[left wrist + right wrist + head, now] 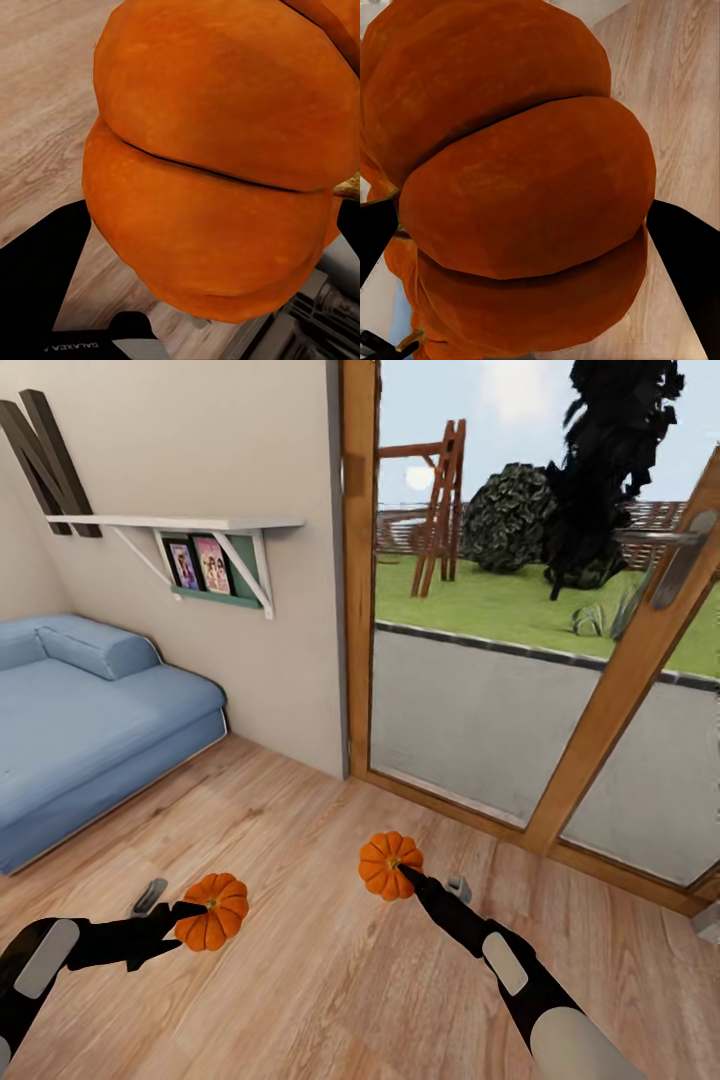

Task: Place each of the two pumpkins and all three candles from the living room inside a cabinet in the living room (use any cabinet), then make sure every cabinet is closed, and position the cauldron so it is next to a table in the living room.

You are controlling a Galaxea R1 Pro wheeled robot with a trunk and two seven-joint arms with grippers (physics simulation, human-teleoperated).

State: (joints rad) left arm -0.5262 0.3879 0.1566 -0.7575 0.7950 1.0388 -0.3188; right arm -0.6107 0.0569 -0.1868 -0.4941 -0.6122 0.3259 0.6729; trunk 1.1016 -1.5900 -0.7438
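You face a glass patio door (520,660) with a blue sofa (90,730) at your left and a wall shelf (180,522) above it. Over the wood floor (320,960), your left gripper (185,922) is clamped on one pumpkin (213,911), and your right gripper (405,875) grips the other pumpkin (390,864), both held up in front of you.

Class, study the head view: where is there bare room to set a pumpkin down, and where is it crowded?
Bare wood floor lies between the blue sofa and the glass door, open ahead of both arms. Crowded: the left gripper holds one pumpkin, the right gripper the other pumpkin.
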